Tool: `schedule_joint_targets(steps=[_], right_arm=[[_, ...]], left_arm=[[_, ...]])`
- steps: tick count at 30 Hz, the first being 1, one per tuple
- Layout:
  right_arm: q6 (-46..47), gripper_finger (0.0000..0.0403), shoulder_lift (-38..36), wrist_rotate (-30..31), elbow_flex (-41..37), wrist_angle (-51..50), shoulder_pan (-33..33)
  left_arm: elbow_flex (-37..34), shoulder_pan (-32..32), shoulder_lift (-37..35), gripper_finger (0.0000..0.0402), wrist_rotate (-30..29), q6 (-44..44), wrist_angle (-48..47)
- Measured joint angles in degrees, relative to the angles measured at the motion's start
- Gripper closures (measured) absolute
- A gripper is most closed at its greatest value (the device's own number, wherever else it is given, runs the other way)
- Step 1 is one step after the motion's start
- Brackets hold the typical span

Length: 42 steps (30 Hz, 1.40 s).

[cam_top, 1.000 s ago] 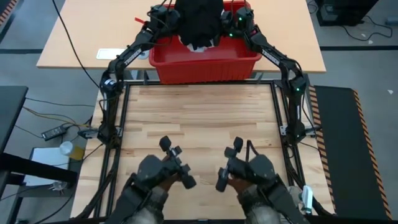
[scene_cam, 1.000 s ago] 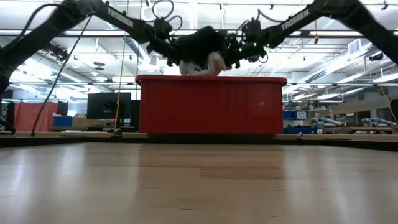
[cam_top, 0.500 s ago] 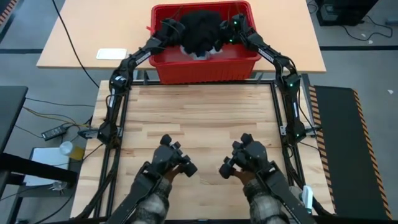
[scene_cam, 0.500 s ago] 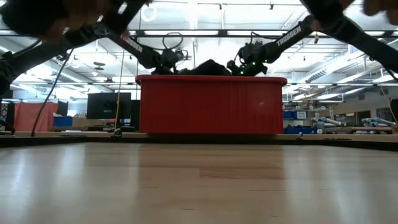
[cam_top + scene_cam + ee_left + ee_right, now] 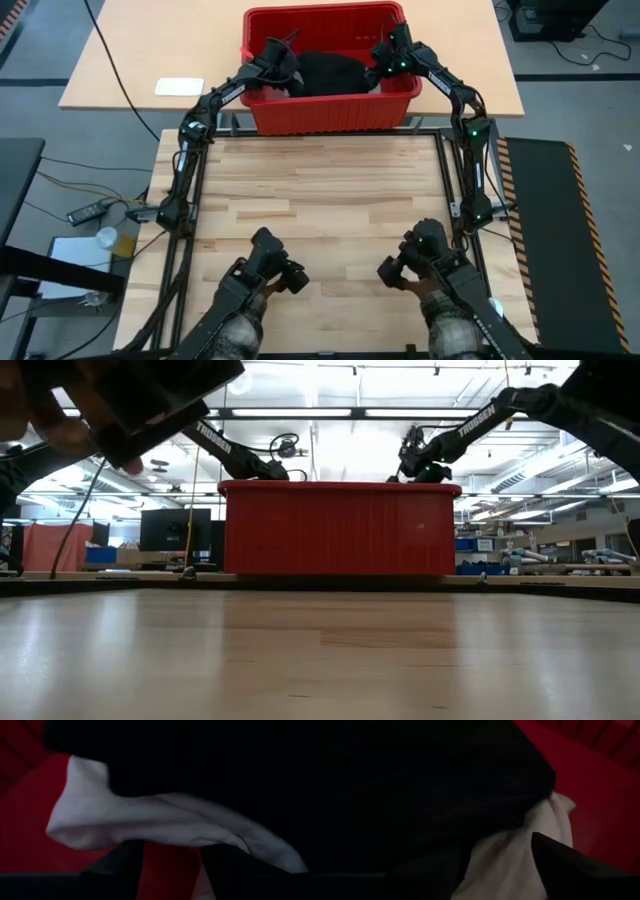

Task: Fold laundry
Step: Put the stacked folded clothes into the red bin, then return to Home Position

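Note:
A red crate (image 5: 330,110) stands past the table's far edge. A black garment (image 5: 325,72) lies bunched inside it, on top of a white cloth (image 5: 165,820). My left gripper (image 5: 283,68) reaches down into the crate's left part. It is open, and the white cloth and the red floor show past its fingers (image 5: 120,870). My right gripper (image 5: 380,68) reaches into the crate's right part, open, with white cloth (image 5: 520,845) showing between its fingers. Whether either gripper touches cloth, I cannot tell. In the low view the crate wall (image 5: 340,530) hides the laundry.
The wooden tabletop (image 5: 320,190) lies bare between the crate and the near edge. There a person's two arms hold control handles (image 5: 270,265) (image 5: 420,255). Black frame rails run along both sides. A tan table with a white card (image 5: 178,86) stands behind.
Both grippers have come down into the crate and tipped their fingers downward. The black garment, bunched high above the crate rim a second ago, has sunk with them. It now lies inside the crate, below the rim in the low view.

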Motion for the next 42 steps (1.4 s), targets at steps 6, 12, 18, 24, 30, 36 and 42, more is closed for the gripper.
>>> schedule_joint_targets(steps=[6, 12, 18, 24, 30, 36, 42], right_arm=[[0.17, 0.0102, -1.34, 0.33, 0.0, -1.45, -0.06], [1.64, 0.002, -1.41, 1.27, 1.4, -3.41, -0.2], [1.59, 0.0027, -1.41, 2.98, 8.13, -8.65, -0.23], [1.59, 0.005, -1.44, 4.73, 15.21, -10.54, -0.34], [1.63, 0.0055, -3.09, 4.7, 16.7, -10.85, -0.39], [5.49, 0.0055, -8.04, -0.04, 17.0, -13.01, 0.47], [7.12, 0.0057, -14.84, -10.78, 17.05, -15.42, 2.94]], left_arm=[[0.0, 0.1, -1.87, 0.0216, -3.18, 0.33, -1.55], [0.0, 0.15, -3.69, 0.0157, -4.33, 2.2, -2.35], [0.0, 0.18, -6.51, 0.0101, -5.45, 2.43, -5.9], [0.0, 0.37, -9.92, 0.0112, -5.48, 3.41, -7.42], [-0.02, 0.37, -14.43, 0.0128, -5.74, 2.1, -7.96], [-0.02, -0.43, -21.78, 0.0145, -5.94, -5.52, -10.96], [-0.06, -5.64, -29.37, 0.0181, -5.9, -5.74, -14.14]])
